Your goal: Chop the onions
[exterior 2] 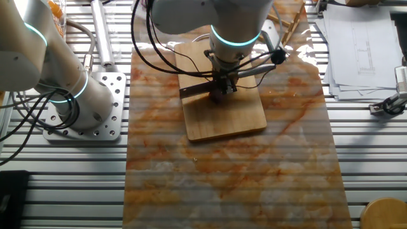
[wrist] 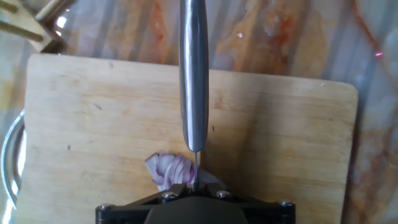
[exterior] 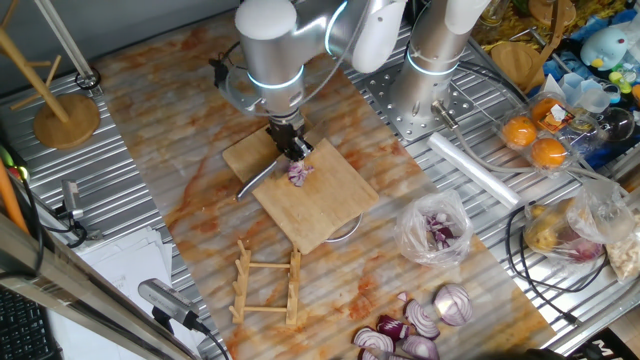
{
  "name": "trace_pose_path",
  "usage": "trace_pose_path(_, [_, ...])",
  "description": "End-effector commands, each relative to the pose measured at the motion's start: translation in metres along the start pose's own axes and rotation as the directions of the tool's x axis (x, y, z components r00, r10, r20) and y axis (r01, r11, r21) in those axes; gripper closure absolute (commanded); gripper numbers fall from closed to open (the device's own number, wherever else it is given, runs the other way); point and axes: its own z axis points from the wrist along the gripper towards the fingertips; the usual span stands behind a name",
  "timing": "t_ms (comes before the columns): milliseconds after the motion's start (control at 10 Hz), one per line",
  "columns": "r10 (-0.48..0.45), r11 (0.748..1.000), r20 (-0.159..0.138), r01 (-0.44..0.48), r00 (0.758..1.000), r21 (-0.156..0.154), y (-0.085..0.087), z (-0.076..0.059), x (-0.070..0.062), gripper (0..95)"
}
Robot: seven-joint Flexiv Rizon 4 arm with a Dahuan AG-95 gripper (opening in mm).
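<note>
The onions (exterior: 300,173) are a small heap of purple-white pieces on the wooden cutting board (exterior: 325,205). My gripper (exterior: 291,146) stands right over them and is shut on a metal knife (exterior: 256,180), whose handle reaches out to the left over the board's edge. In the hand view the knife (wrist: 193,74) shows edge-on, its thin blade coming down onto the right side of the onion wedge (wrist: 170,170), which has a pale layered face. In the other fixed view the gripper (exterior 2: 222,88) and the knife (exterior 2: 194,91) sit over the board (exterior 2: 232,119); the onion is mostly hidden there.
A clear bag with purple onion pieces (exterior: 436,228) lies right of the board. Bigger onion halves and slices (exterior: 420,325) lie at the front. A wooden rack (exterior: 265,285) lies in front of the board. A metal bowl rim (wrist: 7,162) shows under the board. Oranges (exterior: 535,140) sit far right.
</note>
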Motion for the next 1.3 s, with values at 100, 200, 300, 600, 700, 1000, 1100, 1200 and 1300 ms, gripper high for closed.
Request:
trace_pose_path(100, [-0.002, 1.0, 0.007, 0.002, 1.0, -0.003, -0.002, 0.017, -0.002, 95.0])
trace_pose_path(200, [-0.008, 1.0, -0.022, 0.007, 1.0, -0.016, -0.003, 0.016, -0.001, 95.0])
trace_pose_path(300, [-0.009, 1.0, -0.015, 0.009, 1.0, -0.016, -0.002, 0.011, -0.001, 95.0])
trace_pose_path(600, [0.03, 0.999, -0.02, -0.03, 0.999, -0.021, 0.002, -0.022, 0.002, 95.0])
trace_pose_path(700, [0.045, 0.999, -0.017, -0.045, 0.999, -0.01, 0.002, -0.023, 0.002, 95.0])
trace_pose_path(1000, [0.103, 0.995, -0.011, -0.103, 0.995, 0.005, 0.0, -0.022, 0.003, 95.0])
trace_pose_path(1100, [0.104, 0.995, -0.01, -0.104, 0.994, 0.006, -0.003, -0.021, 0.003, 95.0])
trace_pose_path(1200, [0.101, 0.995, -0.006, -0.101, 0.995, 0.002, -0.007, -0.018, 0.004, 95.0])
trace_pose_path(1300, [0.103, 0.995, -0.003, -0.103, 0.995, 0.002, -0.008, -0.016, 0.004, 95.0])
